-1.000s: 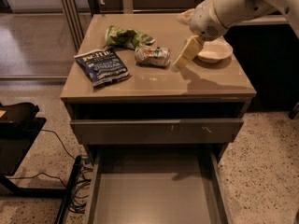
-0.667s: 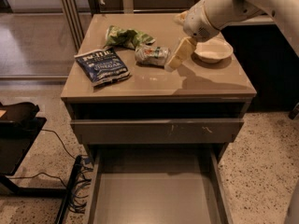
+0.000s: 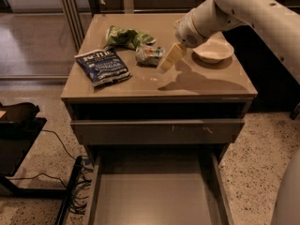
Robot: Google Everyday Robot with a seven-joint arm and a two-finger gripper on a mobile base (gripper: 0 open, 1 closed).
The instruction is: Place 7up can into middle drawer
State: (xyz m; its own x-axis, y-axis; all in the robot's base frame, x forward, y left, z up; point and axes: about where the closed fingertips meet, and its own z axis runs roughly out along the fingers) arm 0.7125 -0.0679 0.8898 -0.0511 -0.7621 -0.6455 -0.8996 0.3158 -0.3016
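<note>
**Gripper beside can, can on cabinet top**

Your gripper [image 3: 168, 59] was at upper centre of the frame, low over the cabinet top [image 3: 197, 81], tip angled down and to the left. The white arm [image 3: 234, 8] came in from the upper right corner. Grip state: open.

The 7up can [image 3: 149, 55] sat on the top just left of the gripper; contact or a gap, can't tell. It looked to be lying on its side. The green snack bag [image 3: 126, 36] was right behind it, toward the upper left. The dark blue chip bag [image 3: 102, 67] lay flat further left, near the front edge. The pale bowl [image 3: 213, 50] was right of the gripper, under the arm.

The middle drawer [image 3: 154, 196] was pulled out at bottom centre, its floor in view. The scratched drawer front [image 3: 157, 131] sat above it.
</note>
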